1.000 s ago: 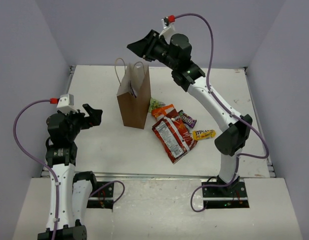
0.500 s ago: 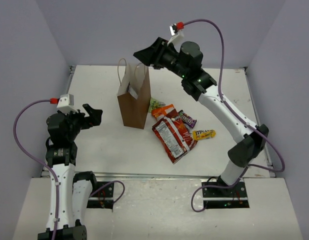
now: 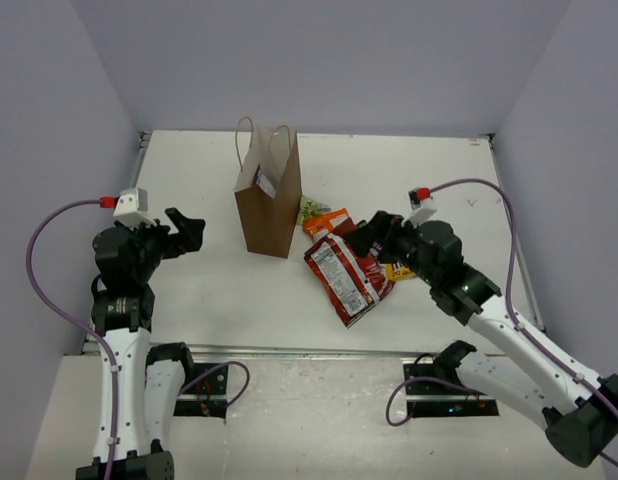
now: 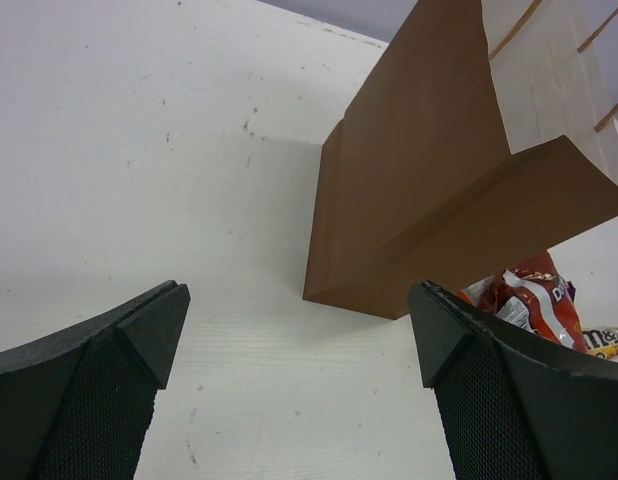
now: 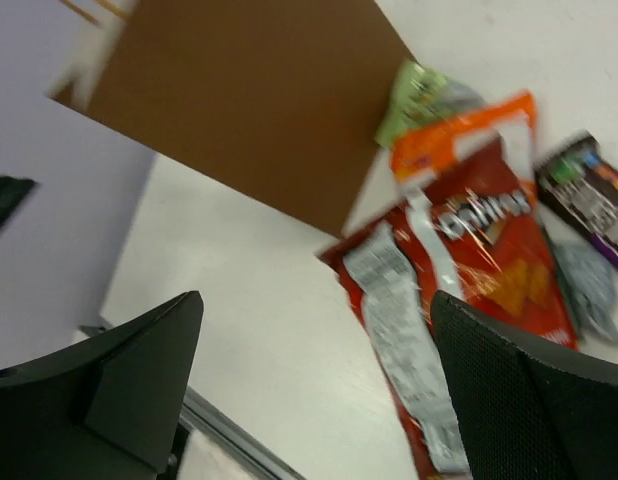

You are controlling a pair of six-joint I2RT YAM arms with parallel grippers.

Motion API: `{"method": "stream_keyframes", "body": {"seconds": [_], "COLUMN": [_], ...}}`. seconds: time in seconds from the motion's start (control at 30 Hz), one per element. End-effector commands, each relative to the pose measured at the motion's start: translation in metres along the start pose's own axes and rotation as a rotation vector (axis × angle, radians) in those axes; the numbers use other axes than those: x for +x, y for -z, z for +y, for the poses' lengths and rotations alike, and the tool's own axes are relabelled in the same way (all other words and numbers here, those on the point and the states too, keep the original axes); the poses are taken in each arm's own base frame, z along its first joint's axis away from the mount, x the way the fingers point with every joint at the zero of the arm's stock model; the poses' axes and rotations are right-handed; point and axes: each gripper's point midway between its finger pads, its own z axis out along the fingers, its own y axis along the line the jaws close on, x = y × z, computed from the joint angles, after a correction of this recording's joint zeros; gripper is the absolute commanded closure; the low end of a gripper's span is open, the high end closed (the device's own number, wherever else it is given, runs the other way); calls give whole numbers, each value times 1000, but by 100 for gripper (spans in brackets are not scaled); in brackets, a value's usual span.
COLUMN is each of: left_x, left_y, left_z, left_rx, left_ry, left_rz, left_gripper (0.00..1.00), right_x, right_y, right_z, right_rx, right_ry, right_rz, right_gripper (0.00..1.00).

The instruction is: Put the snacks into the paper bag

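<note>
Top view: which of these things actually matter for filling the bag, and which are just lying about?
For the job: paper bag, red chip bag, orange packet, green packet, dark packet, yellow packet.
Just there: purple cables, metal rail at the table's near edge.

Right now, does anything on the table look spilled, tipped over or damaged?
Nothing stands out. The paper bag stands upright and looks intact. The snacks lie in a loose heap on the table beside it, the red chip bag overlapping the orange packet; no packet looks torn or spilled.
</note>
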Motion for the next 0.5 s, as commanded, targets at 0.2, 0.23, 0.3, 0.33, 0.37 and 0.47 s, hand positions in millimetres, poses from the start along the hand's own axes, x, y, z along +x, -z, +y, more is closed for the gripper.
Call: {"method": "stream_keyframes", "body": {"seconds": [0.2, 0.23, 0.3, 0.33, 0.37, 0.47], "left_x": [-8, -8, -8, -8, -8, -7], "left_y": [0, 0, 0, 0, 0, -1], "left_z": [-2, -2, -2, -2, -2, -2], "left_rx": [17, 17, 13, 15, 14, 15], "left_ry": [-32, -32, -30, -30, -30, -29], "left_rz": [-39, -39, -39, -38, -37, -34], "left_gripper": [0, 0, 0, 0, 0, 0], "right_x": [105, 113, 137, 141, 145, 159], "right_y": [51, 55, 59, 60, 60, 58], "right_z": [-135, -139, -152, -151, -153, -161], "right_rx": [424, 432, 464, 451, 456, 455], "right_ry": [-194, -233, -325, -354, -399, -444], "right_rz": [152, 164, 191, 189, 181, 172], "right_gripper": [1, 1, 1, 1, 1, 1]}}
